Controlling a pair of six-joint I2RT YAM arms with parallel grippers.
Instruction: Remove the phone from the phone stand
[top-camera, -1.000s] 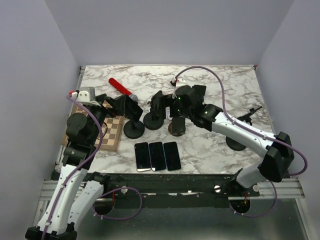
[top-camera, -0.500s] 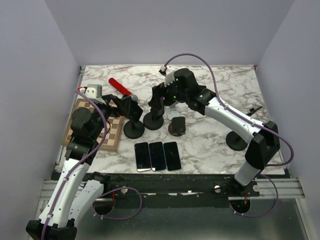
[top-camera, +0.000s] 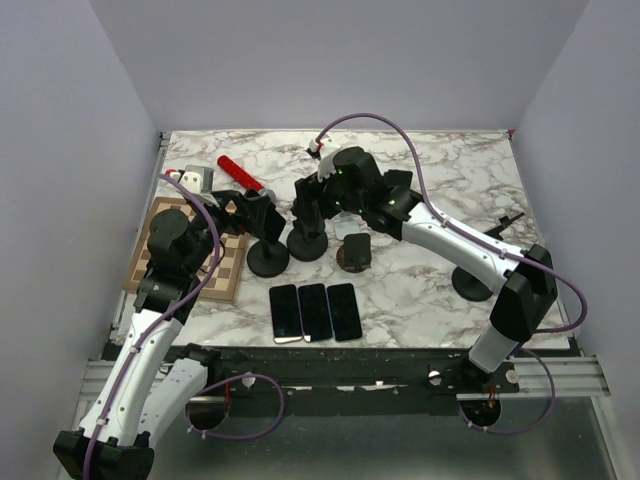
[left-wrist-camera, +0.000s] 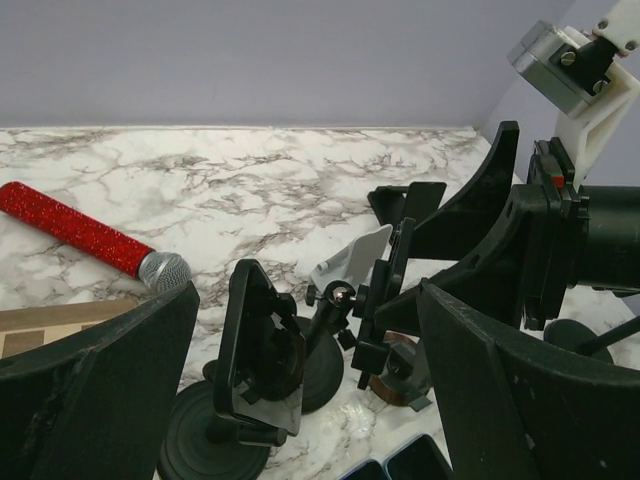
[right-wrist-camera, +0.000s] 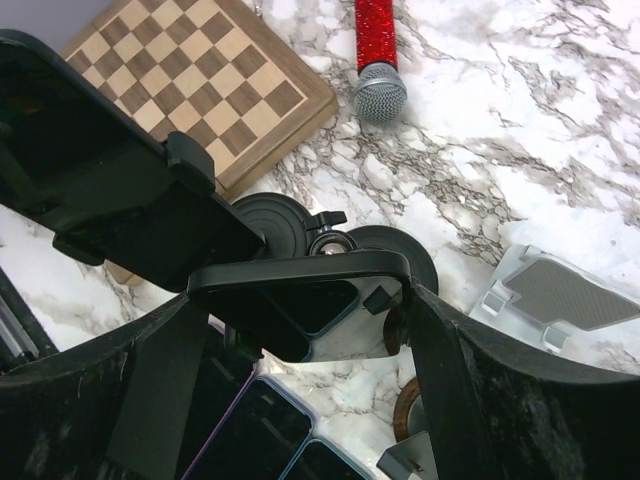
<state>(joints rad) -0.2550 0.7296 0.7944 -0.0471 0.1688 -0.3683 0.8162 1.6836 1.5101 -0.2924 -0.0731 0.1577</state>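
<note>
Right gripper (right-wrist-camera: 305, 300) is hanging over the middle of the marble table (top-camera: 450, 170) with its jaws standing wide, one finger lying on each side of the phone (right-wrist-camera: 285, 305). Whether the pads are pressing on the phone's ends cannot be told. The left gripper (left-wrist-camera: 305, 300) is hovering just to the left, its jaws fully spread and facing the cluster of stands.

Surroundings: a neighbouring stand (top-camera: 268, 262) is standing just left of the phone stand (top-camera: 307, 243). Its black holder (right-wrist-camera: 110, 200) is filling the upper left of the right wrist view, close beside the right gripper's outer finger. A small stand with a brown base (top-camera: 352, 255) is sitting just to the right of the phone stand, and a silver stand (right-wrist-camera: 560, 290) is resting near it. Another black stand (top-camera: 472, 287) is standing well apart on the right, partly hidden under the right arm. Three dark phones (top-camera: 315, 312) are lying flat side by side near the front edge, in front of the stands. A chessboard (top-camera: 228, 268) is lying at the left, partly under the left arm, and a red microphone (top-camera: 240, 175) with a silver head is lying at the back left.

Task object: the phone is sitting in the clamp of the phone stand, raised above the round black base on a jointed stem and tilting. It is appearing as a slim black slab with a glossy face reflecting pale light, and it is showing edge-on in the left wrist view.
</note>
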